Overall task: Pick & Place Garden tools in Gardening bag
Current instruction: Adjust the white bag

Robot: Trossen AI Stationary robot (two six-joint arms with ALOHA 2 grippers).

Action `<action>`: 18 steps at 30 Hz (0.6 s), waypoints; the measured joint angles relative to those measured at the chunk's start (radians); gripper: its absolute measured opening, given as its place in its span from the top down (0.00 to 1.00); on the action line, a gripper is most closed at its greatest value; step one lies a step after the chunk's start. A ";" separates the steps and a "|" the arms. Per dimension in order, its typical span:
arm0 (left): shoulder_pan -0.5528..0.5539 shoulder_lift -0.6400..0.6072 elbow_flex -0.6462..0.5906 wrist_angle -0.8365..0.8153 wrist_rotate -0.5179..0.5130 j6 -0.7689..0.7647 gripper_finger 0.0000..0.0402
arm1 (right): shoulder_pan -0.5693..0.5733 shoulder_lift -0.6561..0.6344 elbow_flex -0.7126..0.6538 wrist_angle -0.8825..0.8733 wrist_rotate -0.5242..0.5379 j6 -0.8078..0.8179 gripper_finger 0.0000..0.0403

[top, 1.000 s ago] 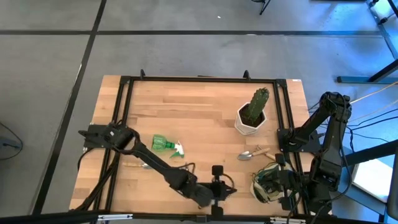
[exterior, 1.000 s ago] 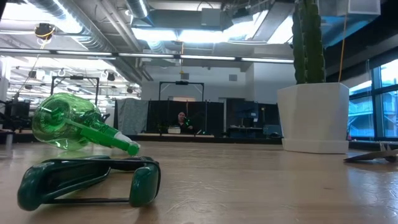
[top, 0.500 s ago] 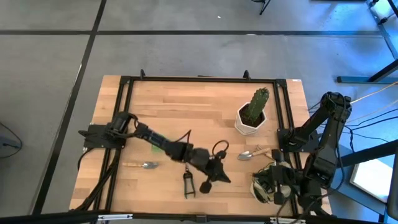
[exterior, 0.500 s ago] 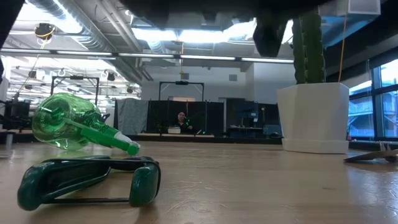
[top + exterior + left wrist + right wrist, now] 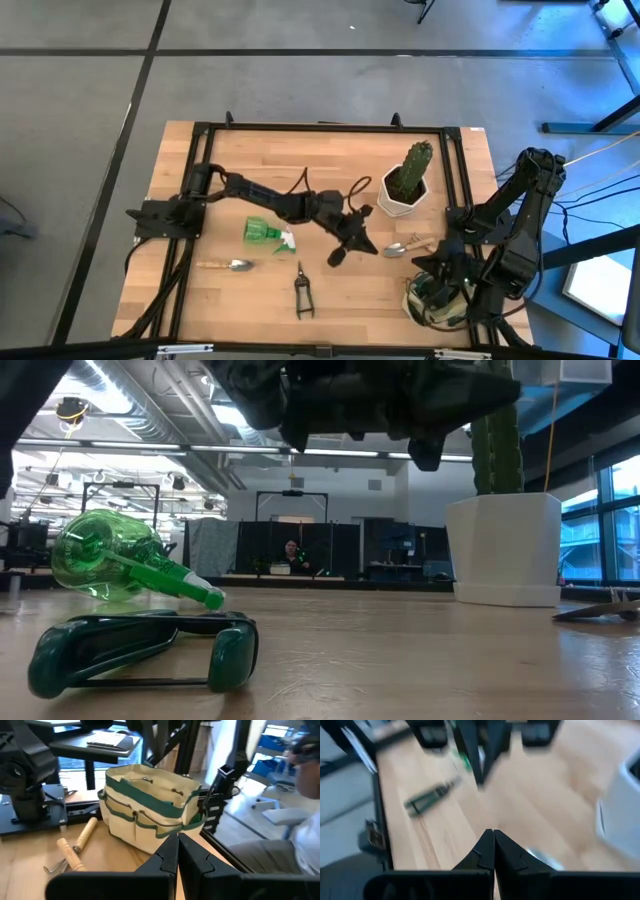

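Fingers pressed together, my empty left hand point(image 5: 338, 257) hangs over mid-worktop point(image 5: 330, 170) facing the gardening bag point(image 5: 150, 807); my right hand point(image 5: 493, 851), likewise pinched closed, hovers over that bag.

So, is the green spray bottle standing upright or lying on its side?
Lying on its side. In the low view the spray bottle rests flat on the table, nozzle pointing sideways and slightly down; the high view shows it flat too.
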 joint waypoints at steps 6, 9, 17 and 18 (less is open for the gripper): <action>0.051 0.001 0.000 0.034 0.109 0.026 0.99 | 0.031 0.000 0.000 -0.075 -0.159 0.114 1.00; 0.063 0.004 0.000 0.037 0.140 0.027 1.00 | 0.068 0.000 0.000 -0.093 -0.215 0.164 1.00; 0.067 0.004 -0.009 0.044 0.117 0.043 1.00 | 0.202 0.002 0.000 -0.060 -0.302 0.321 1.00; 0.067 0.005 -0.009 0.044 0.114 0.043 1.00 | 0.207 0.006 0.000 -0.064 -0.330 0.338 1.00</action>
